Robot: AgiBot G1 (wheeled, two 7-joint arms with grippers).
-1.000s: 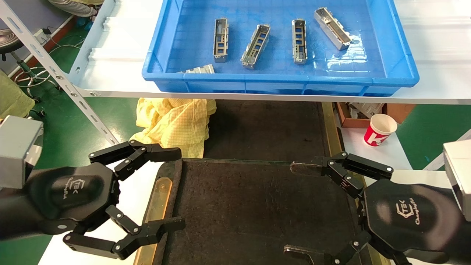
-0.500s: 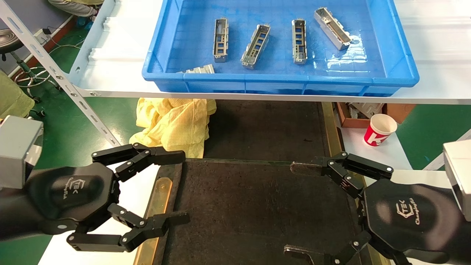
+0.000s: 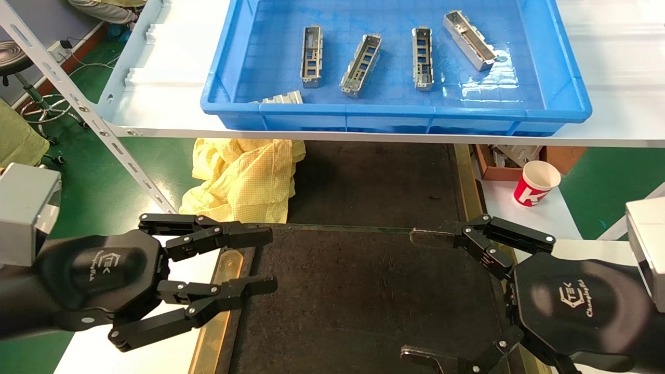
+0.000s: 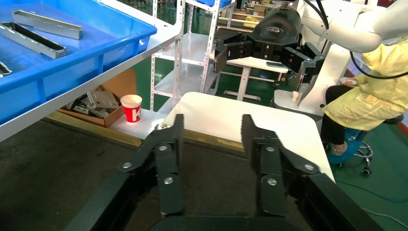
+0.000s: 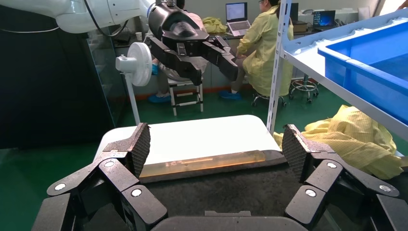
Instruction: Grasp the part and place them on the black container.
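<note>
1. Nearest to where I stand, the left gripper [image 3: 262,259] hangs low over the 9 o'clock edge of the black container [image 3: 363,291]. Its fingers [image 4: 171,144] are narrowed but not closed, with a clear gap between them and nothing held.
2. Opposite it, the right gripper [image 3: 415,296] sits over the container's 3 o'clock edge with its fingers [image 5: 139,147] spread wide and empty.
3. The black container lies flat between the two, with a rough felt-like face and brass-coloured strips [image 3: 221,291] along its sides. No part lies on it, so I judge the placing has not begun.
4. Beyond it, at 11 o'clock, a yellow cloth [image 3: 244,176] is heaped under the shelf, and a red paper cup [image 3: 537,182] stands at 2 o'clock on a white surface [image 3: 540,215].
5. Farthest, at 12 o'clock, the blue bin [image 3: 395,111] rests on the white shelf [image 3: 166,67] and holds the parts. Four lie well apart in a row: the first part [image 3: 311,56], a second part [image 3: 361,65], a third part [image 3: 422,58] and a fourth part [image 3: 469,40]. A fifth part [image 3: 280,97] lies against the near wall, half hidden.
6. They look like thin stiff metal channels, so I would guess they are light, rigid and somewhat slippery on the smooth plastic. They seem liable to skid or twist if nudged at an end.
7. The best hold seems to be across the two long side walls near mid-length, with the fingers set crosswise to the channel. The fifth part, tight to the wall, looks hardest to reach.
</note>
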